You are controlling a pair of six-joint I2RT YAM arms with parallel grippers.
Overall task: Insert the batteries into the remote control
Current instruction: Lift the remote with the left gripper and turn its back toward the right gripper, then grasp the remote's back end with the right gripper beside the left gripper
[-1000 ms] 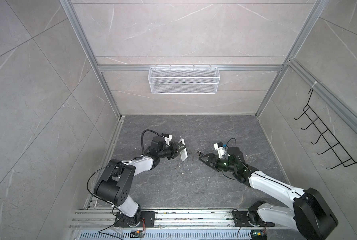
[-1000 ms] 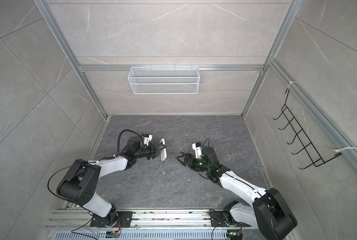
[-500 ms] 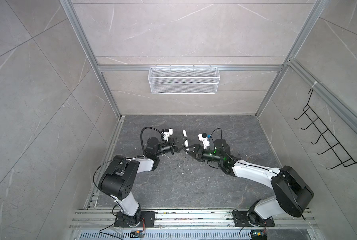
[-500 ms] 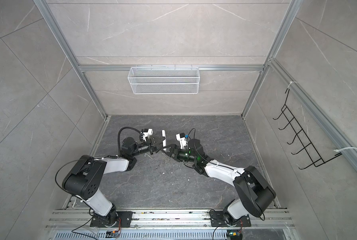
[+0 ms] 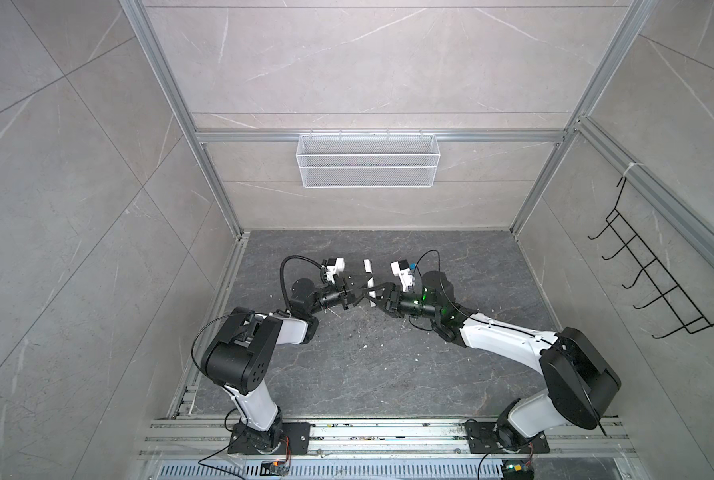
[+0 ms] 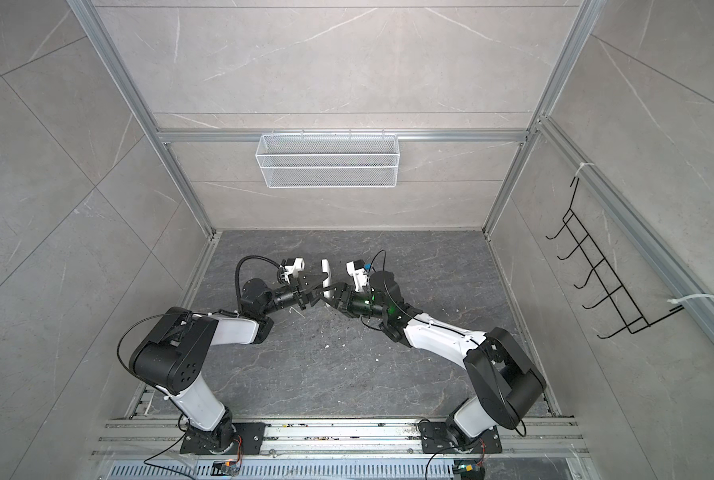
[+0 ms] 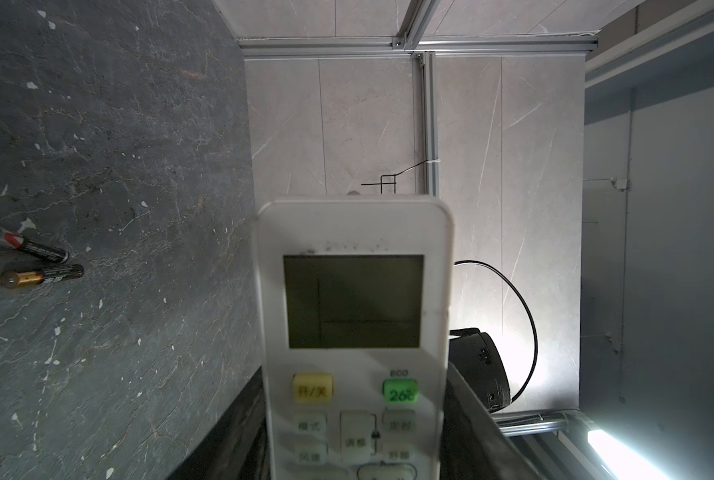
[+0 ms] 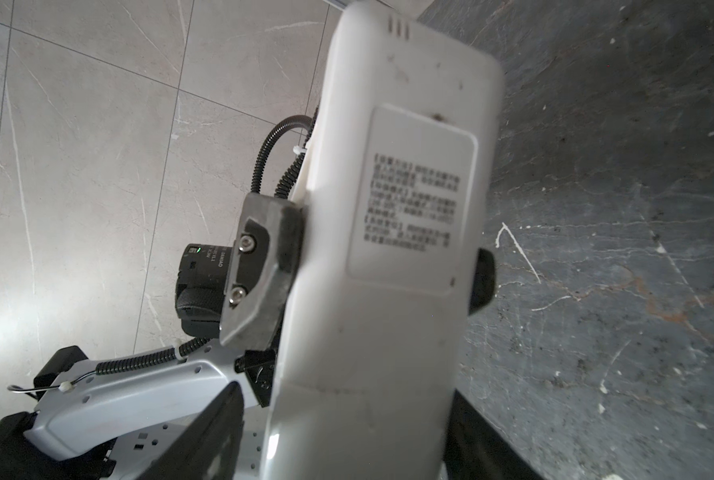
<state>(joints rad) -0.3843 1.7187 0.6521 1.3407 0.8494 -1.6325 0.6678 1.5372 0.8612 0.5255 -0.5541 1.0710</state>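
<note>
The white remote control (image 5: pixel 367 266) (image 6: pixel 326 270) stands upright above the middle of the floor. My left gripper (image 5: pixel 365 287) (image 6: pixel 321 289) (image 7: pixel 353 436) is shut on its sides. Its display and buttons (image 7: pixel 353 299) face the left wrist camera. In the right wrist view the remote's back (image 8: pixel 388 332) shows a label, and the left gripper's fingers (image 8: pixel 264 266) clamp both edges. My right gripper (image 5: pixel 376 297) (image 6: pixel 333 295) (image 8: pixel 347 440) is open and straddles the remote's lower end; one finger stands clear of it. Two batteries (image 7: pixel 25 245) (image 7: pixel 41 276) lie side by side on the floor.
A white wire basket (image 5: pixel 367 160) hangs on the back wall and a black hook rack (image 5: pixel 654 282) on the right wall. White specks and a thin bent white wire (image 8: pixel 517 249) lie on the dark stone floor (image 5: pixel 388 374). Metal rails run along the front.
My right gripper has swung left across the floor to the remote and its jaws have narrowed around the lower end. The left gripper carried the remote higher.
</note>
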